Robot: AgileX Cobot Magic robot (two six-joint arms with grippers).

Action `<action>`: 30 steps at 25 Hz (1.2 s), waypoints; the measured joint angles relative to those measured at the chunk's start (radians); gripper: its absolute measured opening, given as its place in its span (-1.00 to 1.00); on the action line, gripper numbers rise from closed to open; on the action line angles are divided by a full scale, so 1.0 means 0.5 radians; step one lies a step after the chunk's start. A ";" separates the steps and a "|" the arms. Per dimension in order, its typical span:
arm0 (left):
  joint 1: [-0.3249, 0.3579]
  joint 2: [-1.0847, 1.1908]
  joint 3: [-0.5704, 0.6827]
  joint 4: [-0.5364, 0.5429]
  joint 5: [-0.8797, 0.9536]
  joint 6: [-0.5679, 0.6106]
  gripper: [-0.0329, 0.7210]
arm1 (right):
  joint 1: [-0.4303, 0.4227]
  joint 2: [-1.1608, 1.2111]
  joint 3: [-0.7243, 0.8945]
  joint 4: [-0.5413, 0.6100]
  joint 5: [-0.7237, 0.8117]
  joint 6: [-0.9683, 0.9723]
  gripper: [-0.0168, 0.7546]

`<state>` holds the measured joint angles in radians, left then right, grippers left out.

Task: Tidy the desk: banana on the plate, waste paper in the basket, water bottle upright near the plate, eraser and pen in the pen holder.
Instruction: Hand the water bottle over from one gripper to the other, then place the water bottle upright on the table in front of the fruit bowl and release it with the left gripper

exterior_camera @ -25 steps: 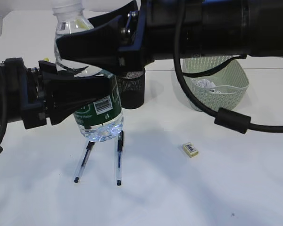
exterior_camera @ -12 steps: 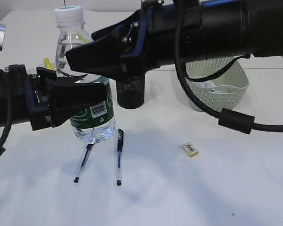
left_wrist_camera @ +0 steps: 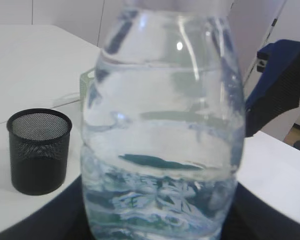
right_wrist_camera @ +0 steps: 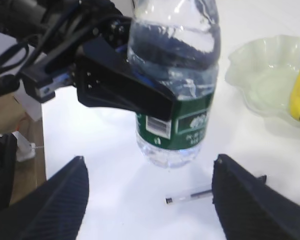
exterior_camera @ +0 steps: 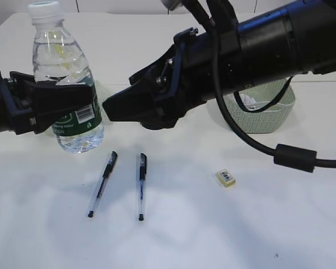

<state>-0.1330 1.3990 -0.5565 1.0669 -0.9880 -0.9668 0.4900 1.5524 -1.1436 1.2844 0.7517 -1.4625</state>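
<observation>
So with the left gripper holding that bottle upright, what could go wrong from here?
1. The left gripper clamps the water bottle at its label; a hasty release might tip it.
2. Two pens lie just in front of the bottle; a low base could nudge them.
3. The open right gripper sits close by and could bump the bottle.
</observation>
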 joint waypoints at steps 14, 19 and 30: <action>0.244 0.000 0.000 0.150 0.000 0.000 0.12 | -0.079 -0.029 0.000 -1.559 0.134 1.557 0.53; 0.305 0.000 0.000 0.267 0.000 0.000 0.12 | -0.083 -0.029 0.000 -2.115 0.280 2.090 0.53; 0.476 0.000 0.000 0.332 0.026 -0.004 0.12 | -0.262 -0.029 -0.001 -2.731 0.508 2.552 0.53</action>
<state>0.1052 1.3990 -0.5565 1.2331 -0.9750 -0.9688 0.3592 1.5380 -1.1441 -0.0809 1.0056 -0.1867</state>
